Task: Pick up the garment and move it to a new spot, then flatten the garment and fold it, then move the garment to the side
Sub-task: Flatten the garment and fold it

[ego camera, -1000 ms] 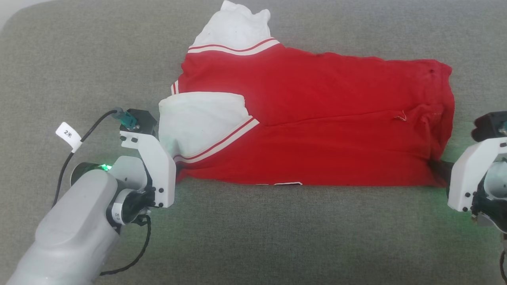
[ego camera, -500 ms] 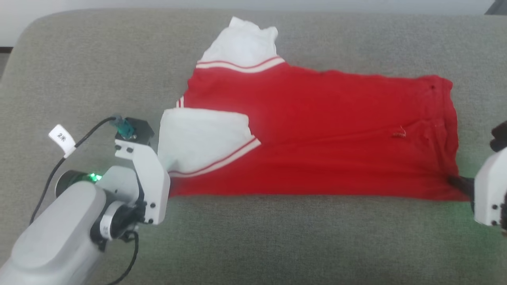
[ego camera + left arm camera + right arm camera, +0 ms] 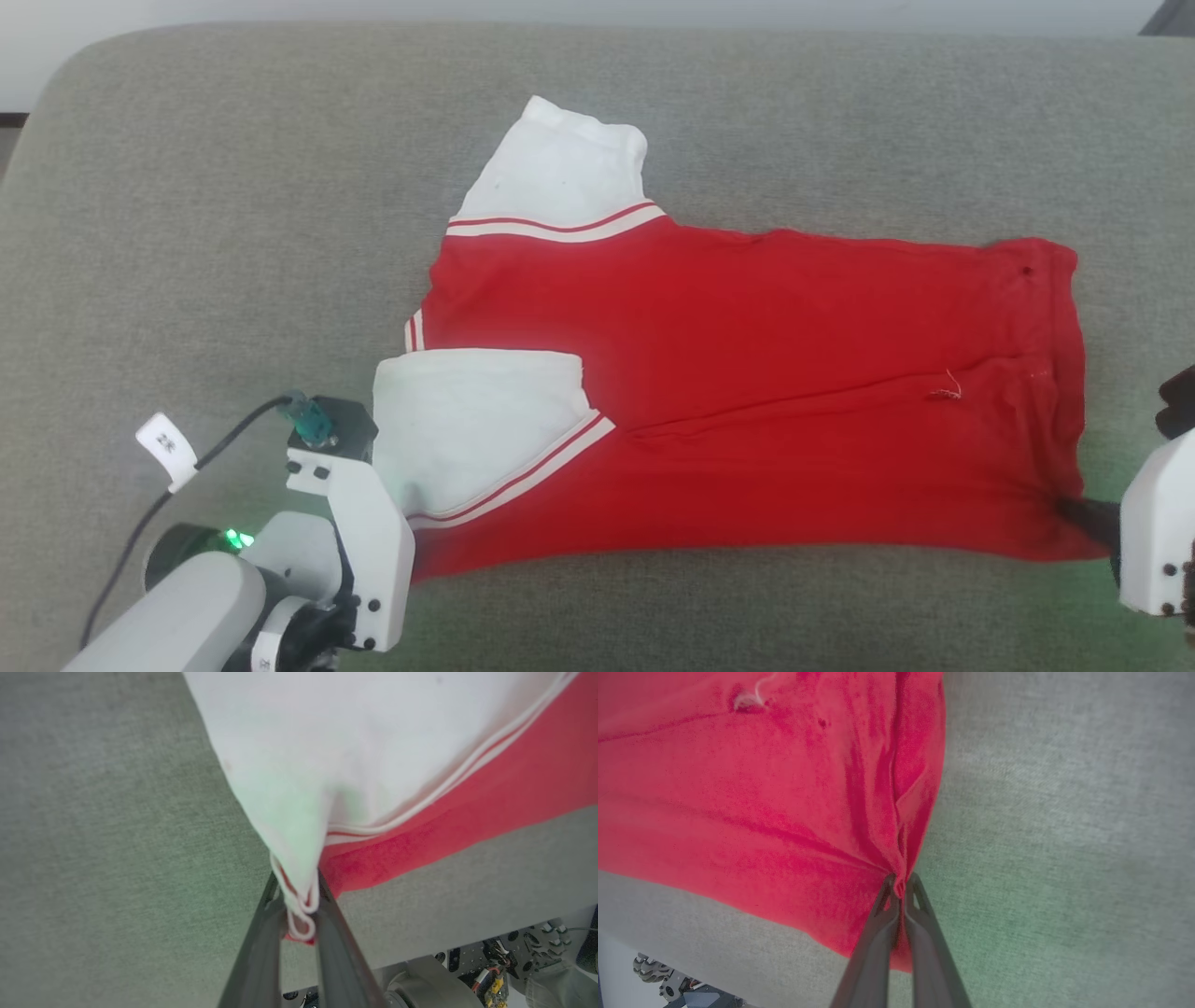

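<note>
The garment (image 3: 747, 373), a red jersey with white red-striped sleeves, lies spread on the grey cushion with its plain face up. One sleeve (image 3: 551, 177) points away from me. The other sleeve (image 3: 467, 420) is folded onto the body. My left gripper (image 3: 408, 546) is at the garment's near left corner. In the left wrist view this left gripper (image 3: 299, 898) is shut on bunched white and red cloth (image 3: 373, 742). My right gripper (image 3: 1083, 511) is at the near right corner. In the right wrist view the right gripper (image 3: 900, 884) pinches the red hem (image 3: 761, 788), jaws shut.
The grey cushion (image 3: 233, 187) extends well to the left, right and behind the garment. Its near edge shows in the wrist views, with the robot's base (image 3: 467, 970) below it. A black cable with a white tag (image 3: 168, 448) hangs off the left wrist.
The camera tilted up early on. Since then both grippers and the garment have come toward me across the cushion. The right gripper has closed on the hem corner.
</note>
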You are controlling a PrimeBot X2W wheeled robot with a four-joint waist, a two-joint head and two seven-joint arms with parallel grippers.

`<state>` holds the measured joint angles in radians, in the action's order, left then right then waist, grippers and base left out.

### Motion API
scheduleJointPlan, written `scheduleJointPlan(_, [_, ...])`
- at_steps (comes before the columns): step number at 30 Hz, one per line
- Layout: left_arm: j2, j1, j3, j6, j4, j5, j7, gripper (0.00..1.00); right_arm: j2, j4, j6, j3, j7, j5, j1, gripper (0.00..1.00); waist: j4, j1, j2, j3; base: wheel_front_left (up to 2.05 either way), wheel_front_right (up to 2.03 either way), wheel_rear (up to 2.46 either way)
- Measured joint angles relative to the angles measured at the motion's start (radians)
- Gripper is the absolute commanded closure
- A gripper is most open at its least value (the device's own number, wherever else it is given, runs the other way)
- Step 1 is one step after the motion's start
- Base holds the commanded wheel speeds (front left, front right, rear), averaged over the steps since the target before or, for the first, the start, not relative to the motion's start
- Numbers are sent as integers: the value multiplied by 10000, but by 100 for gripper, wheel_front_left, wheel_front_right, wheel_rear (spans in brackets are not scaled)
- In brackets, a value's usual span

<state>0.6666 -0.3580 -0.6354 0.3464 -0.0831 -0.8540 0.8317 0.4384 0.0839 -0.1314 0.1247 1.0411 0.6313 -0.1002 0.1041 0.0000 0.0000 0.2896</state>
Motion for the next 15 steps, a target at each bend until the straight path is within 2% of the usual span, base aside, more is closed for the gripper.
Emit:
scheduleJointPlan(1, [-111,51,8,-23,205,-46,-102,96,-82,-92,0,2,-65,-61,1,100,-26,0,0,14,0,0,0])
scheduleJointPlan(3, [-230,61,-46,-178,606,-104,-167,62,-255,-370,0,-58,-217,-207,-8,100,-89,0,0,16,0,0,0])
scheduleJointPlan(4, [-295,52,-35,-259,794,-134,-251,55,-355,-537,0,-77,-305,-238,-44,98,-115,1,0,10,0,0,0])
scheduleJointPlan(5, [-408,43,0,-311,991,-209,-343,21,-426,-675,0,-121,-397,-268,-97,80,-136,0,0,3,0,0,0])
scheduleJointPlan(6, [-497,16,13,-403,1166,-244,-412,0,-441,-869,0,-190,-502,-276,-172,71,-156,0,1,-4,0,0,0])
scheduleJointPlan(7, [-537,-53,2,-497,1335,-251,-431,0,-443,-1009,0,-263,-594,-303,-261,71,-175,0,0,-13,0,0,0])
scheduleJointPlan(8, [-598,-143,4,-525,1521,-263,-464,0,-491,-1191,0,-299,-686,-299,-339,65,-195,0,1,-31,0,0,0])
scheduleJointPlan(9, [-669,-207,17,-593,1662,-288,-474,0,-541,-1327,0,-339,-786,-299,-406,29,-217,0,1,-49,0,0,0])
scheduleJointPlan(11, [-725,-333,15,-673,1879,-316,-466,0,-539,-1565,0,-518,-930,-336,-539,4,-260,0,1,-90,0,0,0])
scheduleJointPlan(12, [-719,-360,35,-692,1933,-353,-447,0,-525,-1597,0,-621,-1035,-336,-591,0,-285,0,1,-113,0,0,0])
scheduleJointPlan(15, [-564,-441,54,-665,1893,-366,-257,0,-449,-1674,-4,-840,-1317,-330,-686,0,-366,0,0,-202,0,0,0])
